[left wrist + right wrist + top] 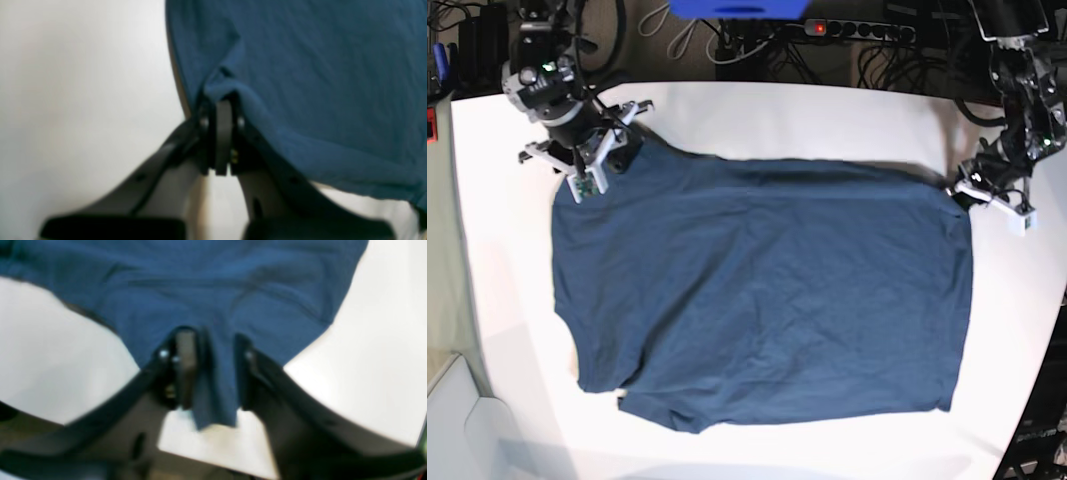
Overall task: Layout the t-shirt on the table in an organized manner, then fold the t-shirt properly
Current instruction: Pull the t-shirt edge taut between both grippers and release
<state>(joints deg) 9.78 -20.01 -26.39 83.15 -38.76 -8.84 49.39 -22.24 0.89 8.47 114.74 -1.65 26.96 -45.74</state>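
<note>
Base view only: whole t-shirt (762,300) flat on table (757,115).

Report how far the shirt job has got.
Mostly done: the t-shirt lies spread nearly flat on the table, though wrinkles remain.
In hand: the left gripper is shut on a bunched corner; the right gripper has cloth between its fingers at the opposite far corner.
Left: no fold is visible yet, so all folding remains.

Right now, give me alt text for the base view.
A dark blue t-shirt lies spread nearly flat on the white table, seen from above. The right gripper is open at one far corner and the left gripper grips the other.
</note>
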